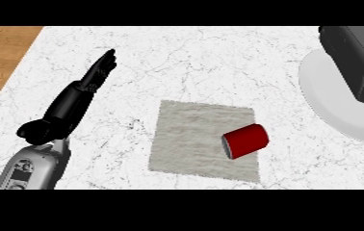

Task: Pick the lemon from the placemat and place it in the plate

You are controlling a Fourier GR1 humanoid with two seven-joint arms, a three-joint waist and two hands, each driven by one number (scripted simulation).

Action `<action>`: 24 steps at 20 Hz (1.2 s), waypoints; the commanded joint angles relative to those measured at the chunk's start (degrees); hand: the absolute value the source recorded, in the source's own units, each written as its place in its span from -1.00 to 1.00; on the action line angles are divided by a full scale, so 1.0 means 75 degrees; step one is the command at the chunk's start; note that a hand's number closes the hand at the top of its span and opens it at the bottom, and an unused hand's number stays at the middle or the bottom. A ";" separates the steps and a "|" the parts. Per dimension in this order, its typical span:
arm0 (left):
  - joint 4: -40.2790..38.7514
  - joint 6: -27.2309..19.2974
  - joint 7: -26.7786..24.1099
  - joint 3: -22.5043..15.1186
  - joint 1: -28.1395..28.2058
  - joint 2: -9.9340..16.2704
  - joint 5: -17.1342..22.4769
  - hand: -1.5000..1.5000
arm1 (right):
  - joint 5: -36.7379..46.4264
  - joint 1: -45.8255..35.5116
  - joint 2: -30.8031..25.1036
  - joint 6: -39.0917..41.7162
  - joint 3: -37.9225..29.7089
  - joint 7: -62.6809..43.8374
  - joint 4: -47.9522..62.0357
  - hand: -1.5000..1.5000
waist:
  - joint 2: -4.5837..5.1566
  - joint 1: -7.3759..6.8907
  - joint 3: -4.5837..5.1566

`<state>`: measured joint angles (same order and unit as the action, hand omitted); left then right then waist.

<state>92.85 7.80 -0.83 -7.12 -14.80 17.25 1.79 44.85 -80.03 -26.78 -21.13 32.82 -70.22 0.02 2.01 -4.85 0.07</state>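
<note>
While lying sideways on placemat (199, 138), red can (246, 140) shows dark end.

Counts on the white marbled counter (213, 61)

One grey, rough-textured rectangular placemat (195, 138); one red cylindrical can (247, 140) lying on its side on that placemat; one white round plate (323, 97), cut off by the right edge; one black hand (98, 73) on a grey forearm at the left; one dark grey bulky shape (346, 57) over the plate, its kind unclear.
</note>
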 commanded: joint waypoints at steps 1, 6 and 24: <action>-0.0104 -0.0077 -0.0079 0.0053 0.0004 -0.0054 -0.0040 0.00 | 0.0152 0.0291 -0.0048 -0.1193 0.0137 -0.1992 -0.0003 1.00 | -0.0011 0.0123 -0.0003; 0.0115 0.0010 -0.0124 0.0128 0.0337 0.0119 -0.0042 0.00 | 0.0160 0.0980 -0.0368 -0.1530 0.0127 -0.1991 -0.0003 1.00 | -0.0096 0.0161 -0.0016; 0.0083 0.0051 -0.0138 0.0186 0.0604 -0.0002 -0.0042 0.00 | -0.0936 0.2729 -0.0284 -0.3779 -0.1021 -0.1352 -0.0003 -1.00 | -0.0149 0.0295 -0.0019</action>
<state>93.36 8.78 -1.52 -4.78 -11.78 18.07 2.61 36.48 -59.88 -30.82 -39.53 23.98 -67.90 0.02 1.13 -2.58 -0.14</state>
